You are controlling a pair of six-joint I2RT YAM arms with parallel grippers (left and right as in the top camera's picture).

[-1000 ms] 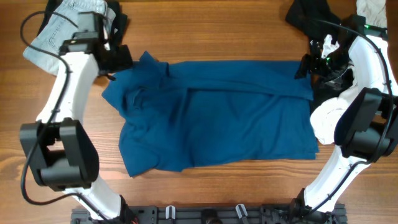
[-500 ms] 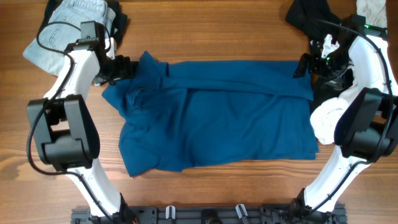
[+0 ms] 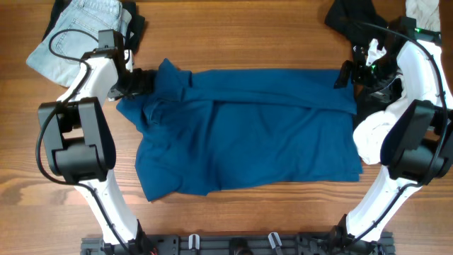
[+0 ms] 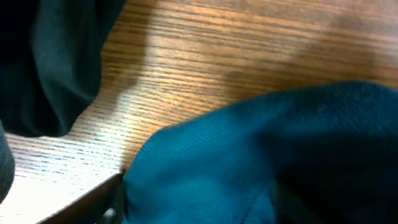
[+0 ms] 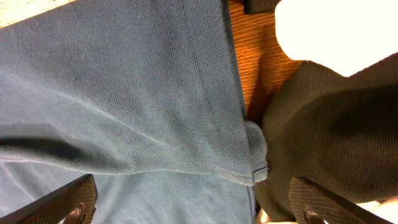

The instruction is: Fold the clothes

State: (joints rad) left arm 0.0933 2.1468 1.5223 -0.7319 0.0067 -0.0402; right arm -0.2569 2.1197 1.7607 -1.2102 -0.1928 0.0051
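Right end effector [image 5: 193,208] — fingers [image 5: 69,205] spread wide.

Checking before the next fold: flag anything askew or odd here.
The blue shirt is not flat: its left end is bunched and creased beside the left gripper, with a long crease across its upper half.

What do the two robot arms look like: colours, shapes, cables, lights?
Both arms have smooth white link shells joined by bulky black cylindrical joints. A thin black cable loops beside the left arm. The right arm carries black cables too, with a small green light near the black right gripper.
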